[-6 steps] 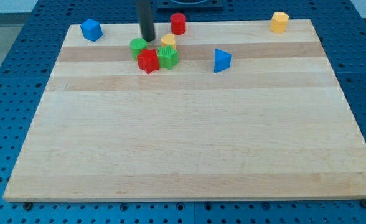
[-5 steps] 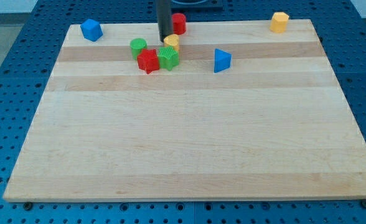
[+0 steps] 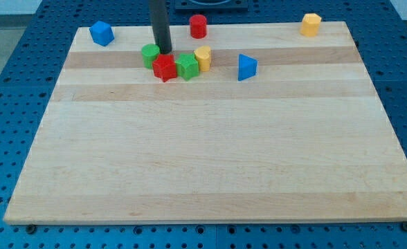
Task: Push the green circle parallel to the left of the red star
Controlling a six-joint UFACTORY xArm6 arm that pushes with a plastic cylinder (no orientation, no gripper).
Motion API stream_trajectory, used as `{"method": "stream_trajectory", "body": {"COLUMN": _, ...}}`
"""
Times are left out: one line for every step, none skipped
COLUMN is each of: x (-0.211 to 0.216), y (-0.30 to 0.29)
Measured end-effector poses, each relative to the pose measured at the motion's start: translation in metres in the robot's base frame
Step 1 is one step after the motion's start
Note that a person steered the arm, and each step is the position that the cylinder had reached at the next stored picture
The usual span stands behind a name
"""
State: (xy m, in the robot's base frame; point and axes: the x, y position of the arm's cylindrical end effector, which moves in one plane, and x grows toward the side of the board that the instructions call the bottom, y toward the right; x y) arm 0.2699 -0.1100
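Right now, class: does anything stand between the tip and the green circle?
Nothing visible does. My tip sits right beside the green circle, on its right, just above the red star.

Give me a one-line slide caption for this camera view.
My tip sits just right of the green circle, above the red star in a top-left cluster on the wooden board.

This looks like a robotics lab. A pale wooden board (image 3: 210, 152) lies on a blue bench (image 3: 10, 104) full of regular holes. Small coloured plastic blocks (image 3: 238, 67) stand at the far side, and a dark rod (image 3: 160, 24) hangs there.
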Motion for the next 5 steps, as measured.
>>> {"method": "stream_trajectory", "body": {"x": 0.004, "y": -0.022}}
{"method": "stream_trajectory", "body": {"x": 0.030, "y": -0.032}}
{"method": "stream_trajectory", "body": {"x": 0.045, "y": -0.031}}
{"method": "stream_trajectory", "body": {"x": 0.031, "y": -0.022}}
{"method": "stream_trajectory", "body": {"x": 0.038, "y": -0.016}}
